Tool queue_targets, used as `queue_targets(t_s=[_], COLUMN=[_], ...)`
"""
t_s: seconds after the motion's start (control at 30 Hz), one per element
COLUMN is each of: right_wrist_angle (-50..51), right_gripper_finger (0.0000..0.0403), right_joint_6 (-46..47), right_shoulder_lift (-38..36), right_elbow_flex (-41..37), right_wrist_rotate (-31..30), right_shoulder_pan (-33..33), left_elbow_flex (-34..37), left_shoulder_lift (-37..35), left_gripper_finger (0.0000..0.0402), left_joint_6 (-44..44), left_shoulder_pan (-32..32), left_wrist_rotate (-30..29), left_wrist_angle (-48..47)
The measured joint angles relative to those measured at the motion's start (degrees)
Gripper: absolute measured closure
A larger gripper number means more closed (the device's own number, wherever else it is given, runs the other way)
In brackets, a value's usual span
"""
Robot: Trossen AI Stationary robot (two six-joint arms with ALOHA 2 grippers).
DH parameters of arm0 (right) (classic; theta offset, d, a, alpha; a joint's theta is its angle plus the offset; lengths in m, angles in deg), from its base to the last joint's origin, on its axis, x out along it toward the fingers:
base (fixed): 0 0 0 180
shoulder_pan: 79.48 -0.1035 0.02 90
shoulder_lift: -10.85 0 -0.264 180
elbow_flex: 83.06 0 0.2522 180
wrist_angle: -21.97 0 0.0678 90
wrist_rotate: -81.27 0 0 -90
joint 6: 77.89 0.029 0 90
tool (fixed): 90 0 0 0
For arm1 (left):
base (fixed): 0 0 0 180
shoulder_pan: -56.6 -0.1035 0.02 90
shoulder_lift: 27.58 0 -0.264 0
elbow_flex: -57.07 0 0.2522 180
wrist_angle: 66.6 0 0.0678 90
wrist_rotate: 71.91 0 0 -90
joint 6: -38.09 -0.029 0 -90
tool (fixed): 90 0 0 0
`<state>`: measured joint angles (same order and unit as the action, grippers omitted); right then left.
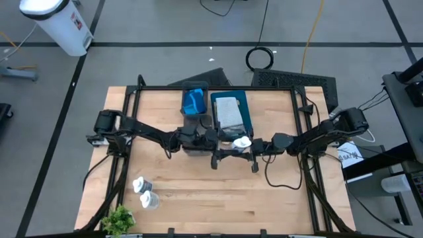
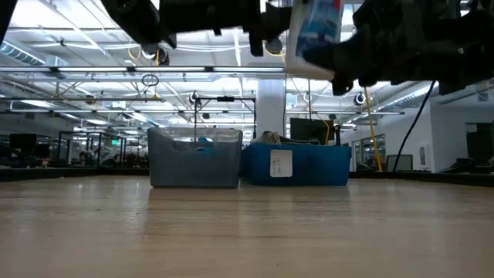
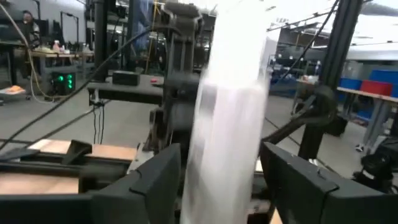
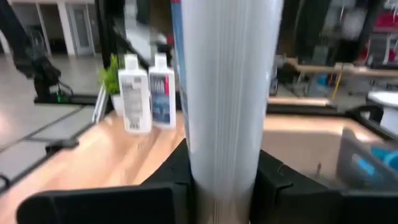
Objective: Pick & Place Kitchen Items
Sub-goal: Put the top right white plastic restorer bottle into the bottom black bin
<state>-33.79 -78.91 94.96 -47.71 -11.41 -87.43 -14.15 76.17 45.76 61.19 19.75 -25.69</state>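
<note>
Above the table, white bottle (image 4: pixel 227 87) clamped in right gripper (image 4: pixel 225 177), left gripper (image 3: pixel 221 177) apart around it.

You had open wood across the lower centre and lower right of the table (image 1: pixel 218 198) | two white bottles (image 1: pixel 143 190) and a plant (image 1: pixel 119 217) blocked the lower left | grey tray (image 1: pixel 195 99) and teal tray (image 1: pixel 246 109) closed the upper centre | both arms crossed mid-frame, meeting at a raised bottle (image 1: pixel 242 142).
</note>
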Motion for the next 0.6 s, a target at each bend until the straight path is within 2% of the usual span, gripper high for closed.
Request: queue_targets(t_s=[0.13, 0.23, 0.3, 0.43, 0.53, 0.6], right_wrist_angle=[9.47, 14.83, 17.65, 19.2, 18.69, 18.71], right_gripper_finger=[0.0331, 0.0331, 0.0333, 0.0333, 0.0331, 0.0331], right_joint_6=[2.05, 3.61, 3.79, 3.81, 3.81, 3.81], right_shoulder_lift=[-1.19, -1.36, -1.36, -1.36, -1.36, -1.36], right_elbow_flex=[0.0, 0.0, 0.0, 0.0, 0.0, 0.0], right_wrist_rotate=[-0.02, -0.05, -0.08, -0.13, -0.15, -0.16], right_shoulder_pan=[0.0, 0.0, 0.0, 0.0, 0.0, 0.0], left_elbow_flex=[-1.09, -4.77, -9.62, -20.94, -26.91, -29.08], left_shoulder_lift=[-5.04, -9.04, -10.45, -8.62, -5.71, -3.99], left_gripper_finger=[0.016, 0.0158, 0.0157, 0.0156, 0.0156, 0.0156], left_joint_6=[0.17, 1.32, 2.03, 1.4, -0.03, -0.39], left_shoulder_pan=[0.09, 0.03, -0.13, -0.09, 0.19, 0.37], left_wrist_rotate=[-0.03, -0.97, -1.73, -2.17, -2.15, -2.04], left_wrist_angle=[-11.21, -25.52, -36.38, -57.43, -67.13, -69.38])
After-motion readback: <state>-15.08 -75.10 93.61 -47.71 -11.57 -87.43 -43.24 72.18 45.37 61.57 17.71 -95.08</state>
